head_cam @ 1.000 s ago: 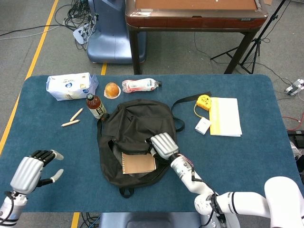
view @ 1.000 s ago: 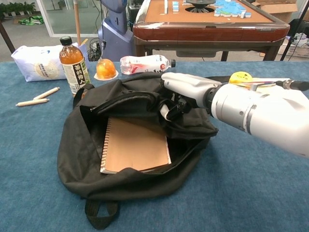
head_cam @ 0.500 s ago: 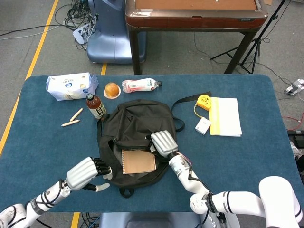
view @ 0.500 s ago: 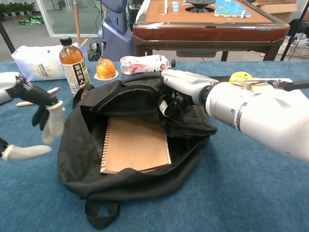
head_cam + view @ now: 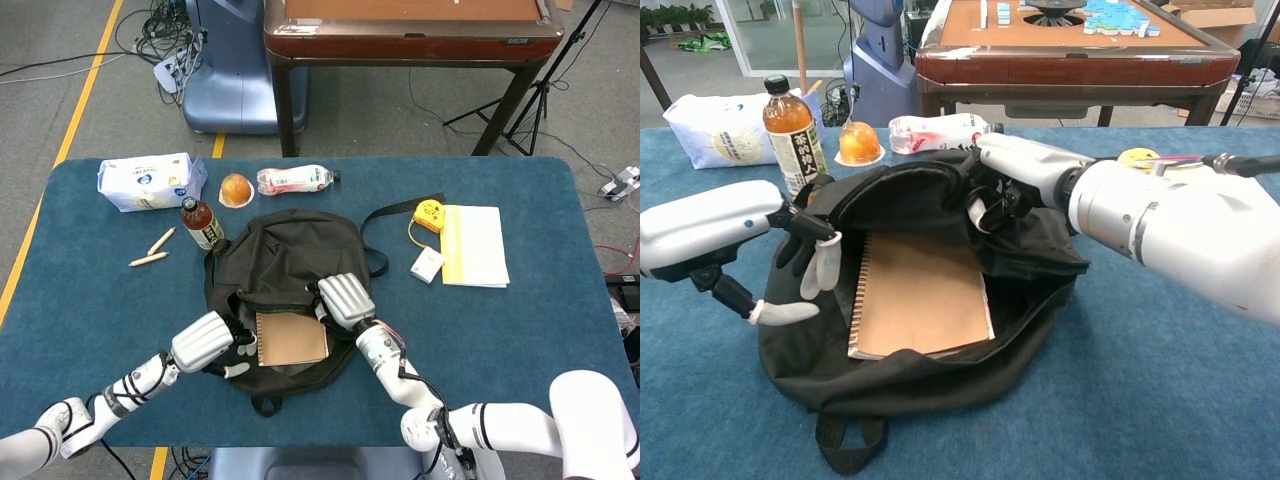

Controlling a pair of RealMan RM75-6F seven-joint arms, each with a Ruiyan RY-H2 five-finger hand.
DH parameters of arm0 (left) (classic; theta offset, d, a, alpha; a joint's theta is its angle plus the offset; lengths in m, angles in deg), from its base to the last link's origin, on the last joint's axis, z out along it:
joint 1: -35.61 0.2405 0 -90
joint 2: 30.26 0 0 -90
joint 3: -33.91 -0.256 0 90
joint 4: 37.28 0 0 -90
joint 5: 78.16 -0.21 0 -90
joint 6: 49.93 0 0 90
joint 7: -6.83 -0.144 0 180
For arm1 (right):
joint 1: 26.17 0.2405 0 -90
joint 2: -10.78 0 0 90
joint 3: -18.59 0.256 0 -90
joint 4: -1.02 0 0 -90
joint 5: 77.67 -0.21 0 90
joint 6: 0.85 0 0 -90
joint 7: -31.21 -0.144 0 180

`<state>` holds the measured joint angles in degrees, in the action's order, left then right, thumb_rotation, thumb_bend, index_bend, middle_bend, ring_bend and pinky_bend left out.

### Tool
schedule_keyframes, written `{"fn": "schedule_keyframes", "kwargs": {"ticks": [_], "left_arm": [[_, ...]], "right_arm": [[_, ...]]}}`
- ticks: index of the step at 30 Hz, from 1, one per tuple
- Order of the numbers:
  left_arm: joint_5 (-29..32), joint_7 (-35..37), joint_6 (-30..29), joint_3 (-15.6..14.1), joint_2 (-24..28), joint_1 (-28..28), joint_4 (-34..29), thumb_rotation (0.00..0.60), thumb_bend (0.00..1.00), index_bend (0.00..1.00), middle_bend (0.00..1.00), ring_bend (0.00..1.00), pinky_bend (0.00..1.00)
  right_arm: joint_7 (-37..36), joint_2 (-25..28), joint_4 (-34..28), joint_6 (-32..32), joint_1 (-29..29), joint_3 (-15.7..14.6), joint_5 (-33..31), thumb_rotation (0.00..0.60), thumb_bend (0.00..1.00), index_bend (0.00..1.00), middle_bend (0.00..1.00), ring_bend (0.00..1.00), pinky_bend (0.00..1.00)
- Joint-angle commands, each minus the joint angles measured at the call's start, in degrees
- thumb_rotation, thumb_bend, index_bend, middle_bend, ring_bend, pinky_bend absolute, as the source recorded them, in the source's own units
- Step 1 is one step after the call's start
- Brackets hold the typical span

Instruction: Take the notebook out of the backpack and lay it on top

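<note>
Black backpack (image 5: pixel 285 270) open on blue table (image 5: pixel 500 340) | brown notebook (image 5: pixel 920 295) lies inside | right hand (image 5: pixel 346 302) grips the opening's upper flap | left hand (image 5: pixel 735 235) hovers beside, fingers spread, empty

A black backpack (image 5: pixel 930 380) lies open on the blue tabletop (image 5: pixel 1160 400), with a brown spiral-bound notebook (image 5: pixel 920 295) lying flat inside its mouth. The right robot hand (image 5: pixel 1005 185) grips the upper flap of the backpack, holding the opening up. The left robot hand (image 5: pixel 760 250) hangs over the backpack's left edge, fingers apart and pointing down, holding nothing. Behind the backpack stand a tea bottle (image 5: pixel 792 135), a white bag (image 5: pixel 720 130), an orange jelly cup (image 5: pixel 860 143) and a clear bottle lying on its side (image 5: pixel 940 130). Two pale sticks (image 5: pixel 720 202) lie at the left.
</note>
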<state>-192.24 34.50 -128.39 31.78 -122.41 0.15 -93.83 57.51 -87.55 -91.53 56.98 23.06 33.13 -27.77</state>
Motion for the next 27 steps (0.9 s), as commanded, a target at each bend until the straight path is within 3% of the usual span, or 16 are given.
{"fn": "schedule_keyframes", "kwargs": {"ticks": [1,3,6,9,20,27], "left_arm": [[1.49,0.49,0.68,-0.86,-2.44,-0.96,3.37,0.6,0.25,0.51,0.59,0.54,0.57],[2.11,0.5,2.51,-1.66,-3.03,-1.61,4.53,0.6,0.25,0.47,0.54,0.5,0.54],[2.55,-0.4,6.58,-3.13,-2.46,-3.25,4.42,0.6,0.25,0.36,0.39,0.36,0.43],[2.06,-2.64,6.29,-3.61,-3.51,-4.19,6.35,0.6,0.25,0.28,0.28,0.28,0.37],[0.35,-4.08,-3.35,-4.7,-11.6,-5.41,22.41,0.6,0.25,0.17,0.16,0.2,0.35],[0.66,-4.46,-5.29,-6.52,-15.27,-5.0,29.78,0.6,0.23,0.13,0.13,0.18,0.33]], "right_arm": [[-0.13,0.01,-0.16,0.2,-0.03,-0.01,0.15,0.6,0.76,0.61,0.52,0.41,0.45],[-0.15,0.0,-0.2,0.36,-0.01,-0.06,0.32,0.6,0.76,0.61,0.52,0.41,0.45],[-0.29,-0.05,-0.11,0.42,0.03,-0.12,0.48,0.6,0.76,0.61,0.51,0.41,0.45],[-0.32,-0.18,0.18,0.42,0.06,-0.31,0.56,0.6,0.76,0.61,0.51,0.41,0.45],[0.16,-0.51,0.54,0.51,0.13,-0.78,0.01,0.6,0.76,0.61,0.51,0.41,0.45],[0.33,-0.42,0.51,0.47,0.15,-0.84,-0.41,0.6,0.76,0.61,0.51,0.41,0.45]]}}
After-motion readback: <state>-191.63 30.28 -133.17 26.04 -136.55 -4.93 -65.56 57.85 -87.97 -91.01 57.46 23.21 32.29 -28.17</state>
